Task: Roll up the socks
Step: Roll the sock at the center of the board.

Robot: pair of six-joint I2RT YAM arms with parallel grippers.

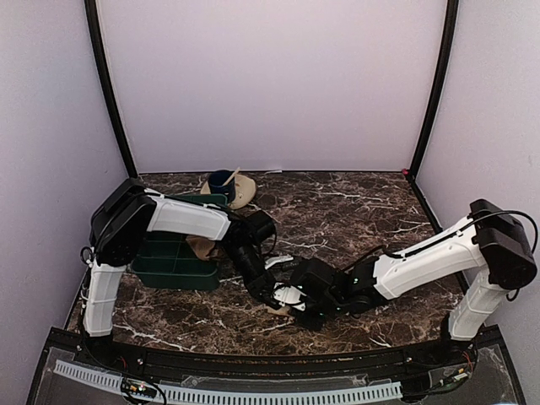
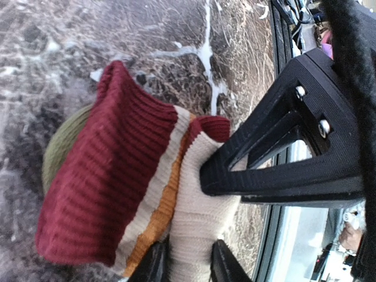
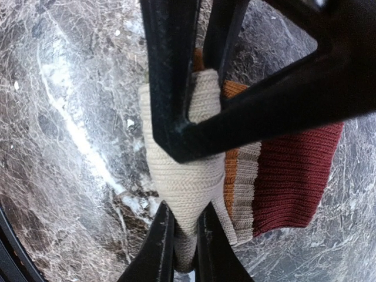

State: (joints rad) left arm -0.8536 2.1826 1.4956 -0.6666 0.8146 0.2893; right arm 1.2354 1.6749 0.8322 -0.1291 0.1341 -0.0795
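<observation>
A tan sock (image 2: 200, 229) with a dark red cuff (image 2: 111, 182), orange and cream stripes and an olive patch (image 2: 59, 147) lies bunched on the marble, seen small at the table's middle front (image 1: 277, 310). My right gripper (image 3: 183, 247) is shut on the sock's tan body (image 3: 188, 176) and pinches it to a narrow point. From the opposite side my left gripper (image 2: 187, 264) straddles the same tan part. Its jaws stand apart and the cloth touches both loosely. The two grippers meet over the sock (image 1: 287, 299). Another tan cloth (image 1: 201, 246) shows by the bin, half under the left arm.
A dark green bin (image 1: 169, 263) stands at the left under the left arm. A beige saucer (image 1: 245, 192) with a blue cup (image 1: 221, 180) sits at the back. The black frame rail (image 1: 253, 364) runs along the near edge, close in front of the sock.
</observation>
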